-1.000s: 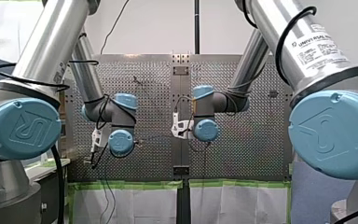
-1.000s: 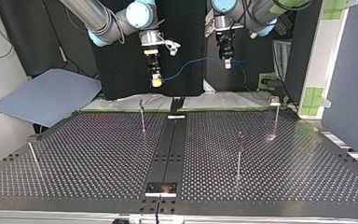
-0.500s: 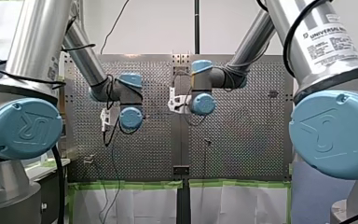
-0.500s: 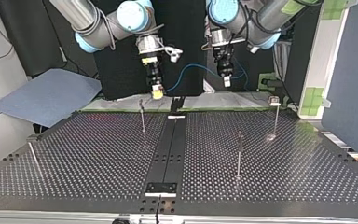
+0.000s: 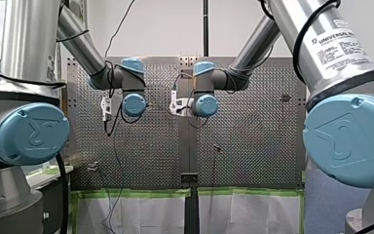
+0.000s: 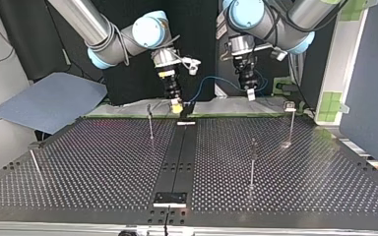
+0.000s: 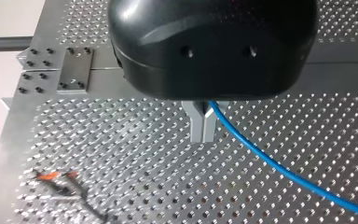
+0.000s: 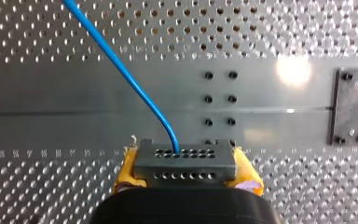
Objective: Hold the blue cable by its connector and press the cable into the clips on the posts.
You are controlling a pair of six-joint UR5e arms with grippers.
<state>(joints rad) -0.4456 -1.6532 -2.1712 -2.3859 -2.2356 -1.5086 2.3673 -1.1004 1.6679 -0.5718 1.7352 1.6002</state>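
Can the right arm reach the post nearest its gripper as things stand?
Probably yes: right gripper, shut on the connector, hangs clear of that post with nothing between them. The blue cable runs off the other way, to the left gripper.

A white wall [image 5: 165, 29] fills the front view's upper middle — a dark pole [image 5: 205, 27] crosses it. Top view: black backdrop [image 6: 199, 24] upper centre, grey-blue sheet [image 6: 49, 101] at left, dark blue panel [image 6: 374, 73] right.

Four thin upright metal posts [image 6: 252, 164] stand on the dark perforated metal table [image 6: 103, 167], two each side of its central strip [image 6: 177, 162].
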